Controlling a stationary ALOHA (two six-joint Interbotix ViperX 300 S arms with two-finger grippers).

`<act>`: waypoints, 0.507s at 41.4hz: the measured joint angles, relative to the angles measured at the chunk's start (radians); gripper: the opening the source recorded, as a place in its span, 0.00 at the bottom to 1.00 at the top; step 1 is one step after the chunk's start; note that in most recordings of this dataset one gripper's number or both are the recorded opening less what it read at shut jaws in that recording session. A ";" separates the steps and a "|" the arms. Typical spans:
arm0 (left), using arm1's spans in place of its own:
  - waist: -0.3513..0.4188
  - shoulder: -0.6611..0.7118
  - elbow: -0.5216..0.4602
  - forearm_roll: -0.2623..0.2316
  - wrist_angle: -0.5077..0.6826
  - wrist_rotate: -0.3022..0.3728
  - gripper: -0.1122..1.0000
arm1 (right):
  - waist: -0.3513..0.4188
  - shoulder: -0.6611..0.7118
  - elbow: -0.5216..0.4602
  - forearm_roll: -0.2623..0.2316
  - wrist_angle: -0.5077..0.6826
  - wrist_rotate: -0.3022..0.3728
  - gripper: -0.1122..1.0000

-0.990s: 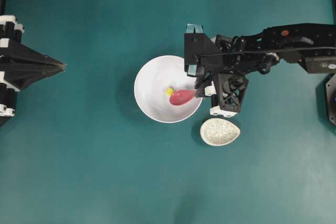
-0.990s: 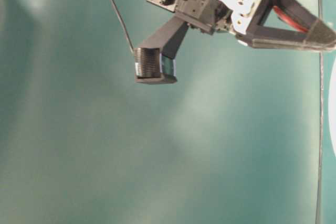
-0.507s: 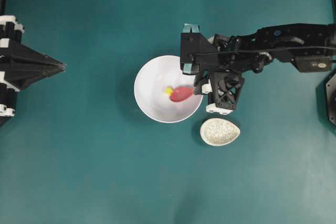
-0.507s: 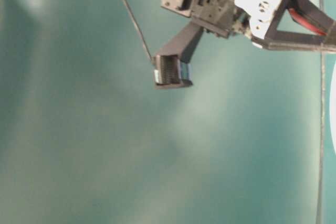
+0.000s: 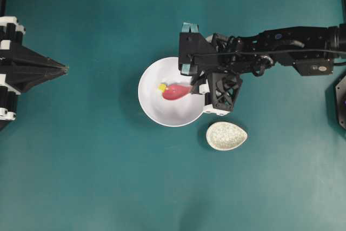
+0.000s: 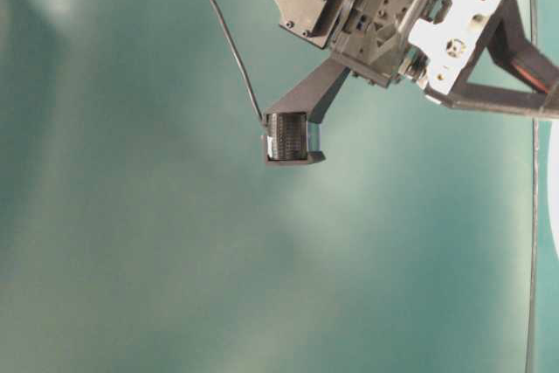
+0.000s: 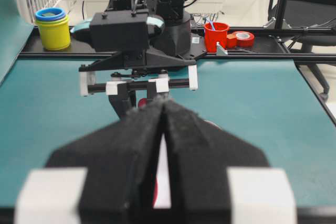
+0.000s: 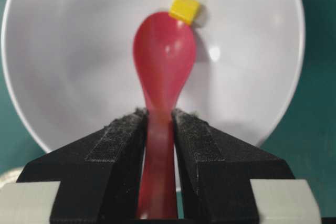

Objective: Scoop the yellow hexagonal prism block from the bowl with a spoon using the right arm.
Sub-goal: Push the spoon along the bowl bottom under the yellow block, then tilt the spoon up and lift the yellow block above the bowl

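The white bowl (image 5: 154, 109) sits mid-table. My right gripper (image 5: 198, 87) is shut on the handle of the pink-red spoon (image 5: 175, 92), whose scoop lies inside the bowl. The tiny yellow block (image 5: 161, 87) lies on the bowl's inside, against the scoop's tip on its left. In the right wrist view the spoon (image 8: 164, 59) runs out from the gripper (image 8: 159, 116) to the block (image 8: 184, 8), with the bowl (image 8: 73, 51) around them. My left gripper (image 5: 62, 69) is shut and empty at the far left; it also shows in the left wrist view (image 7: 163, 103).
A speckled beige spoon rest (image 5: 226, 136) lies just right of and below the bowl. In the left wrist view a yellow cup (image 7: 53, 29) and a red cup (image 7: 216, 36) stand on a ledge beyond the table's far edge.
My right gripper has moved left with the spoon across the bowl. The yellow block has slid left and a little up, ahead of the scoop's tip. The left arm has not moved.
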 measured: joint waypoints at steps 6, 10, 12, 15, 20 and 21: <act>0.000 0.000 0.000 0.000 0.003 0.000 0.10 | -0.002 0.000 0.000 0.000 -0.043 0.000 0.32; 0.000 0.000 0.000 0.002 0.003 0.000 0.10 | -0.005 0.000 0.000 -0.002 -0.072 0.000 0.32; 0.000 0.000 0.000 0.000 0.003 0.000 0.10 | -0.005 0.000 0.000 -0.006 -0.084 0.000 0.32; 0.000 0.000 0.000 0.002 0.003 0.000 0.10 | -0.006 0.000 0.000 -0.012 -0.104 0.000 0.32; 0.000 0.000 0.000 0.000 0.003 0.000 0.10 | -0.008 0.000 0.000 -0.018 -0.120 0.000 0.32; 0.000 0.000 0.000 0.000 0.003 0.000 0.10 | -0.006 0.000 0.000 -0.020 -0.120 0.000 0.32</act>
